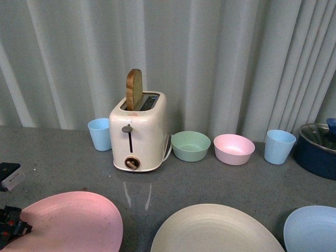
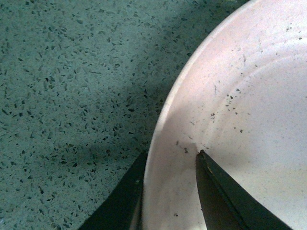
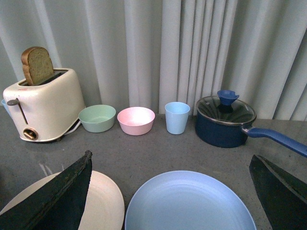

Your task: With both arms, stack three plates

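Pink plate (image 1: 68, 220) lies front-left on table (image 1: 63, 157). Left tool (image 2: 171, 154) is spread, straddling its rim w/ one finger inside, one outside. Right tool (image 3: 170, 155) is spread wide, light blue plate (image 3: 189, 203) btwn its fingers, untouched. Cream plate (image 1: 215, 231) lies btwn the two plates.

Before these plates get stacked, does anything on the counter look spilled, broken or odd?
Nothing is spilled or broken. The pink plate shows scattered dark specks; I cannot tell whether they are dirt or pattern. A bread slice stands high out of the toaster, leaning slightly.
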`<state>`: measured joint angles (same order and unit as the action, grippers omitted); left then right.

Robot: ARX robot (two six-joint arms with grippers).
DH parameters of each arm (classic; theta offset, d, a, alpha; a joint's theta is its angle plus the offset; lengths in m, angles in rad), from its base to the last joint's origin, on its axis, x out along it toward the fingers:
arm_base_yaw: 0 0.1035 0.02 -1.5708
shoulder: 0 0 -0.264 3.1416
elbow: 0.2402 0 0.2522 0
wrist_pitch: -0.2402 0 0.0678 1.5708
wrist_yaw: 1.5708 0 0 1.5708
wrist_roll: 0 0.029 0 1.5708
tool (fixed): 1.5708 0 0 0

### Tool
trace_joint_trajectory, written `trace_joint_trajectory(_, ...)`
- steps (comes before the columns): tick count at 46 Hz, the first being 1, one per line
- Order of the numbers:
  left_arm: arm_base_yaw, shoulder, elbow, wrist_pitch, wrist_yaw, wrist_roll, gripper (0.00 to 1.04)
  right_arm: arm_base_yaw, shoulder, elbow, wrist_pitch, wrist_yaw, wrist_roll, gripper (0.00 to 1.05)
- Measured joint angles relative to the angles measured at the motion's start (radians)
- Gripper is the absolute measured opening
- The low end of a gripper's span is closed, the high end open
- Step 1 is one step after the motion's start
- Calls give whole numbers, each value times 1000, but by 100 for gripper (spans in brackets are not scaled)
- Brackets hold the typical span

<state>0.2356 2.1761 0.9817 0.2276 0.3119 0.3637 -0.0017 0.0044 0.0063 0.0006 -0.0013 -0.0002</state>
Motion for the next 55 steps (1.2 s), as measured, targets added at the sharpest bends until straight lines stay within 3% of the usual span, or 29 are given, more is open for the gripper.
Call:
trace_joint_trajectory(5,3,-13,0,1,10,-14,11,0,0,0,0,0,0,97)
trace_joint_trajectory(9,3,-24,0,0,27,-27,5,0,0,0,0,0,0,97)
trace_joint_trajectory(34,4,-87,19,-78,39,-66,4,0,0,0,0,0,0,97)
trace_joint_trajectory(55,54,-198,194,-244,54,-61,4,0,0,0,0,0,0,97)
